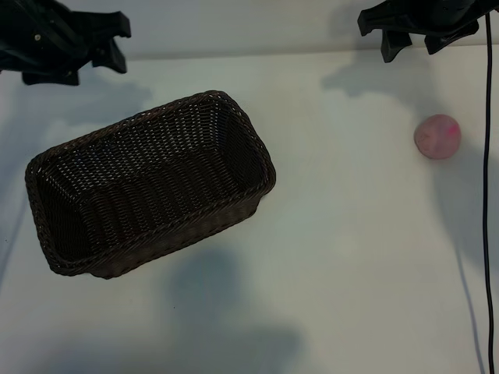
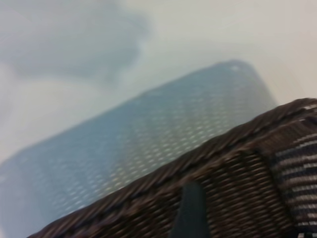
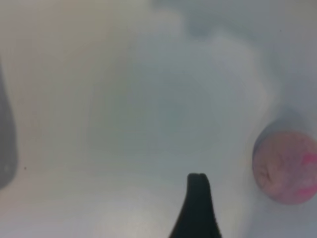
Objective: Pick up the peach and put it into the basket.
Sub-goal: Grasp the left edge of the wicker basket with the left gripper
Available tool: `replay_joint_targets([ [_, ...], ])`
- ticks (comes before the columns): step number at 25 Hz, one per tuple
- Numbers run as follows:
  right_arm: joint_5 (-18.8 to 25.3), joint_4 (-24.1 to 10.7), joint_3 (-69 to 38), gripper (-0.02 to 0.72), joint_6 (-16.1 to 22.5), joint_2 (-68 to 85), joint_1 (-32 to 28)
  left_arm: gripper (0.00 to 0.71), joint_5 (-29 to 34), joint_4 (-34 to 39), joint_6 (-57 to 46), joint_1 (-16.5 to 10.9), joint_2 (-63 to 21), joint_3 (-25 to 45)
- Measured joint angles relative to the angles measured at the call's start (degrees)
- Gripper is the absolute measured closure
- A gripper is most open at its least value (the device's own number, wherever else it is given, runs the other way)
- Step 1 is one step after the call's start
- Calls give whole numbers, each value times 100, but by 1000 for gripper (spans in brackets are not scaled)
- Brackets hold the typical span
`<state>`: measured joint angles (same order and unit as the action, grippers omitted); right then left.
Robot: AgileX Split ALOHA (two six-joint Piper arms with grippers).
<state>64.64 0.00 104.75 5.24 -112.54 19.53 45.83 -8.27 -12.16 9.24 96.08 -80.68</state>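
Observation:
The peach [image 1: 437, 136], a small pink ball with magenta blotches, lies on the white table at the right. In the right wrist view the peach [image 3: 286, 167] sits off to the side of one dark fingertip [image 3: 198, 208]. My right gripper [image 1: 411, 48] hangs open at the back right, behind the peach and apart from it. The dark-brown wicker basket [image 1: 148, 167] stands empty at centre-left, turned at an angle. My left gripper [image 1: 122, 45] is open at the back left, just behind the basket. One of its fingers [image 2: 190, 213] shows over the basket's woven rim [image 2: 237, 188].
A black cable [image 1: 489, 195] runs down the right edge of the table, just beyond the peach. Bare white tabletop lies between the basket and the peach and along the front.

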Motion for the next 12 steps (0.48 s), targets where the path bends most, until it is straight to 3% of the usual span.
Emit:
replay_joint_targets([
  [4,0,0,0,145,0,0,0,129,112,570,-395,0,-320,319],
  [12,0,0,0,145,-71,0,0,129,-313,955,-1426,0,-1894,2306],
])
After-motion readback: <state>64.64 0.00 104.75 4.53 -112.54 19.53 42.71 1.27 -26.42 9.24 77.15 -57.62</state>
